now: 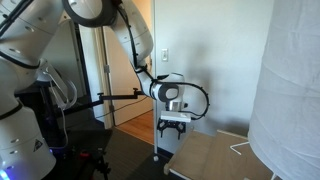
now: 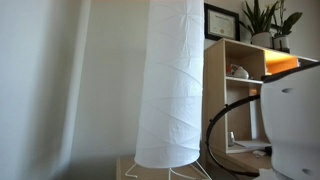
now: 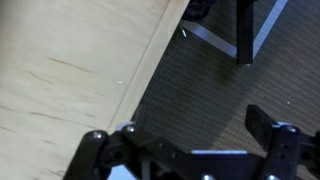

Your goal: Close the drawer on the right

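The drawer is a low, light-tan wooden box with a flat pale top, and a thin white wire piece lies on it. In the wrist view its top fills the left, ending in a lighter edge. My gripper hangs fingers-down just off the box's near-left edge, above the dark carpet. In the wrist view the gripper is open, its fingers spread wide with only carpet between them. It does not touch the drawer.
A tall white paper lamp shade stands on the wooden top and also fills the middle of an exterior view. A wooden shelf unit with plants stands behind. Black metal stand legs rest on the carpet nearby.
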{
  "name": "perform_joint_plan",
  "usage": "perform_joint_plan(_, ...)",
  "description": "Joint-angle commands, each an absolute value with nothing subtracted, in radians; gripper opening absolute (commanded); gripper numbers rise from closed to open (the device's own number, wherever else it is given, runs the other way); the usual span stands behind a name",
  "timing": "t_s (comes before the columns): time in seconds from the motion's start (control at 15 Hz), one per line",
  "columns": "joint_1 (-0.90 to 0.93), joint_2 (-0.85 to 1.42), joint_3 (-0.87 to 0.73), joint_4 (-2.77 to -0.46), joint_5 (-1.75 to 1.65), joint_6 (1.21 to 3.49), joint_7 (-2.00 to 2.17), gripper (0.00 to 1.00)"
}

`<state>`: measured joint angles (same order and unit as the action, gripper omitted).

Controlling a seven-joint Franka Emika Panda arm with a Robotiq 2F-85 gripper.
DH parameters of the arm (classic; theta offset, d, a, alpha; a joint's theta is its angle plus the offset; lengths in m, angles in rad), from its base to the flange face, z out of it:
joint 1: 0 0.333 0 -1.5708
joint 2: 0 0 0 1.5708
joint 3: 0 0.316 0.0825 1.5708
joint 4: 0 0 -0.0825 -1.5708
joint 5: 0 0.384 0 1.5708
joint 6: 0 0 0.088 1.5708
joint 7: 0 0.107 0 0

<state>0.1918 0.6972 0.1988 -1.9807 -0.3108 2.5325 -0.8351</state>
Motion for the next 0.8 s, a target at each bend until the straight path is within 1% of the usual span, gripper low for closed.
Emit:
perform_joint_plan(0.0,0.183,0.682,0.206,-2.017,-0.318,2.525,-0.815,1.0)
perform_joint_plan(0.73,0.184,0.785,0.206,-1.978,-0.325,2.513,-0.837,1.0)
